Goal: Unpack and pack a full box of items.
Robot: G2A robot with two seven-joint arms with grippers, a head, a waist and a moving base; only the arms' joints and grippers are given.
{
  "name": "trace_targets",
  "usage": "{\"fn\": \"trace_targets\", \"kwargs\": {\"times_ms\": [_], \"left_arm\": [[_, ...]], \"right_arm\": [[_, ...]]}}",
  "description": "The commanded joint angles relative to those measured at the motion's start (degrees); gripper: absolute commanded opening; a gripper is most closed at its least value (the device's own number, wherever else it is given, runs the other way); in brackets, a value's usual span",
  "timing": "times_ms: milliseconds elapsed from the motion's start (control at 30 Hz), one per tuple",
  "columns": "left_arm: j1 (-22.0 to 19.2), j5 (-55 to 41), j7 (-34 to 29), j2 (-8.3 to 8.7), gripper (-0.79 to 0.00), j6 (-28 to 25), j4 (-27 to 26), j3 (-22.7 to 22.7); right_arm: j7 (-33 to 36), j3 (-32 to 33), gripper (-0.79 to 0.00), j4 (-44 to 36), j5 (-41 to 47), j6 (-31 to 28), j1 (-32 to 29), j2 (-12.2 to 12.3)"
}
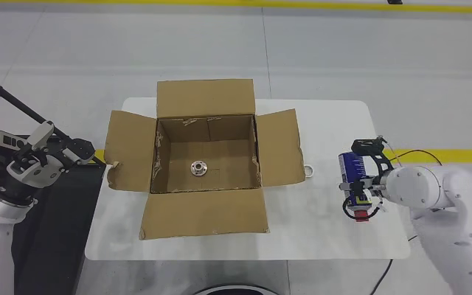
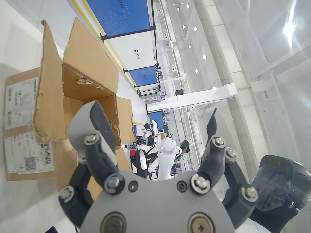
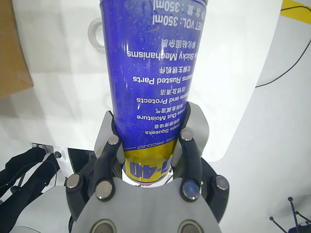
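Your right gripper [image 3: 150, 118] pinches the blue-and-yellow metal spray can [image 3: 153, 49], at three o'clock from the open brown cardboard box [image 1: 203, 212]. A small round metal part [image 1: 198, 168] lies inside the box. Your left gripper [image 2: 155, 117] hangs spread wide at nine o'clock, off the white table [image 1: 324, 228].

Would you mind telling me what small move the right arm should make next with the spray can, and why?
Probably lower the spray can onto the bare table beneath it: the right gripper holds it, fingers shut, well clear of the cardboard box, where only a small metal part lies.
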Motion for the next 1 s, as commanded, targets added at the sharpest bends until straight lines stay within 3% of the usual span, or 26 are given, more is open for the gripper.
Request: {"fn": "trace_targets", "kwargs": {"times_ms": [0, 400, 867, 967], "left_arm": [[0.00, 0.00, 0.00, 0.00, 0.000, 0.00, 0.00, 0.00], [0.00, 0.00, 0.00, 0.00, 0.000, 0.00, 0.00, 0.00], [0.00, 0.00, 0.00, 0.00, 0.000, 0.00, 0.00, 0.00], [0.00, 0.00, 0.00, 0.00, 0.000, 0.00, 0.00, 0.00]], "right_arm": [[-0.77, -2.29, -0.785, 1.75, -0.76, 0.78, 1.56, -0.41], [-6.62, -12.53, -0.785, 9.84, 0.08, 6.62, 7.78, -3.38], [-8.88, -16.47, -0.785, 15.12, 2.71, 8.88, 10.75, -4.96], [-8.94, -16.99, -0.714, 15.64, 2.97, 8.94, 11.16, -5.13]]}}
